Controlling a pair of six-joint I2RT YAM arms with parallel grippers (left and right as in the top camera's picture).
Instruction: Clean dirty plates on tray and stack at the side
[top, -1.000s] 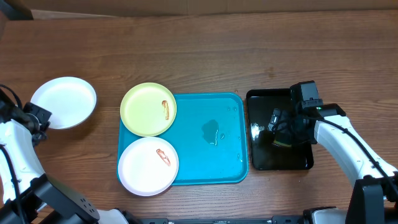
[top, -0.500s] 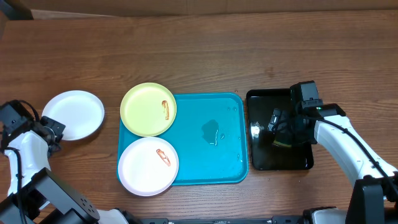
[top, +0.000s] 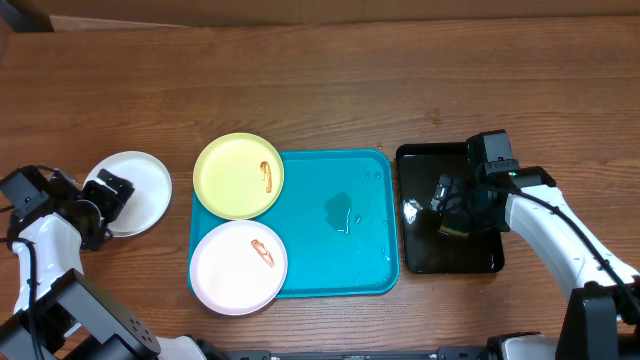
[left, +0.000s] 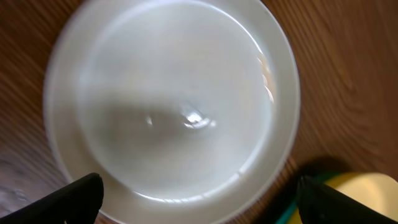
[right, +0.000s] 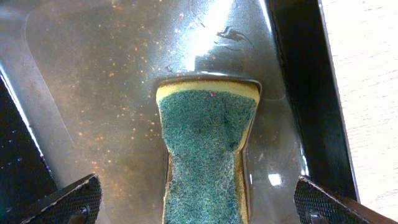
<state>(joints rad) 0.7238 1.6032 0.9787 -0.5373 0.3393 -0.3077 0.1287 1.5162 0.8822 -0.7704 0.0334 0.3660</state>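
Flagging slip risk: right gripper (top: 446, 208) jaws were wide open, wet sponge (right: 205, 134) loose between them; off-centre closing could squirt it out. Left gripper (top: 112, 192) jaws were equally open, empty, clean white plate (left: 174, 106) beneath. Green plate (top: 238, 176) and smeared white plate (top: 238, 267) sat on tray (top: 340, 270), far from both.

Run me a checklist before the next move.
1. Side white plate off the tray, on the table, no smears: ok.
2. Left tool open above it, not gripping: ok.
3. Right tool gripping the sponge: not ok; it stands open around it, over the black tray.
4. Green plate clean: not ok, reddish smear.
5. Second white plate clean: not ok, reddish smear.
6. Both fully inside the tray: not ok; the green one overhangs its far edge, the white one its near edge.
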